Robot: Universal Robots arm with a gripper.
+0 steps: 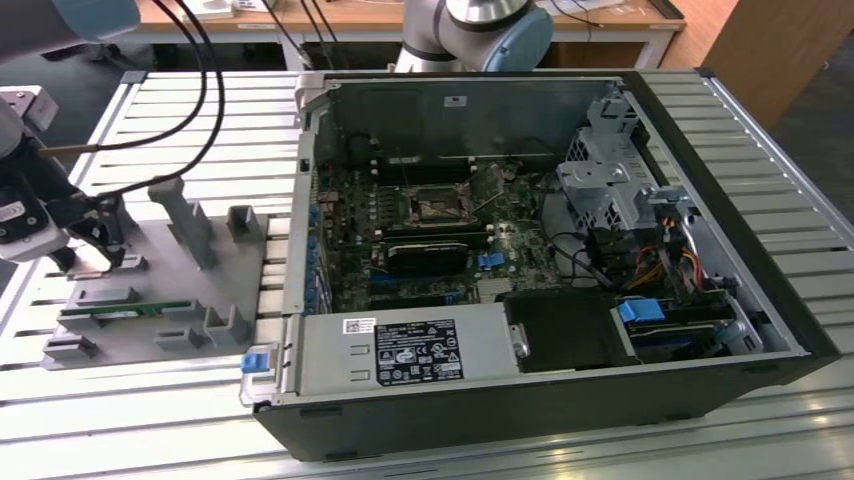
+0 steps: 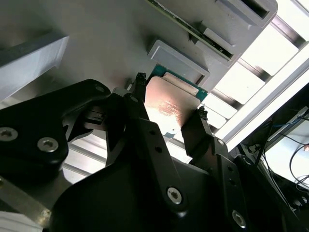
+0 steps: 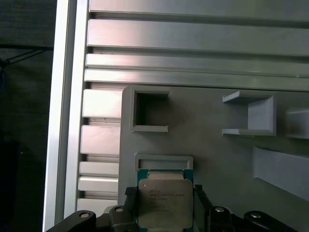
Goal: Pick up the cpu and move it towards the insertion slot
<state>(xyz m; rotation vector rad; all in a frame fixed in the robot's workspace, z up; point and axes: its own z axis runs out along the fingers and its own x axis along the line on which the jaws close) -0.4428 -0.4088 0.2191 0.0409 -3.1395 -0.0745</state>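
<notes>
**Q:** How is the gripper (image 1: 114,245) to be logged?
**A:** In the first wrist view the cpu (image 3: 164,205) is seen flat between the jaws. They are pressed against two opposite edges, so it is judged to be gripped. Whether it rests in its nest on the grey tray (image 1: 200,290) or sits just clear of it cannot be told.

**Q:** Why is it held by the edges?
**A:** Presumably so that the shiny lid and the underside are left untouched and the chip is kept level.

**Q:** Where is it relative to the target?
**A:** The gripper is placed over the tray at the exterior view's left. The insertion slot (image 1: 434,207) is found near the centre of that frame, inside the open computer case (image 1: 441,110), well apart from the chip.

**Q:** What of the surface and the room?
**A:** Tray and case are carried on a slatted aluminium counter (image 1: 160,100). A green memory stick (image 1: 120,312) is lodged in the tray at lower left. Desks and hanging cables are noted along the top of the frame.
</notes>
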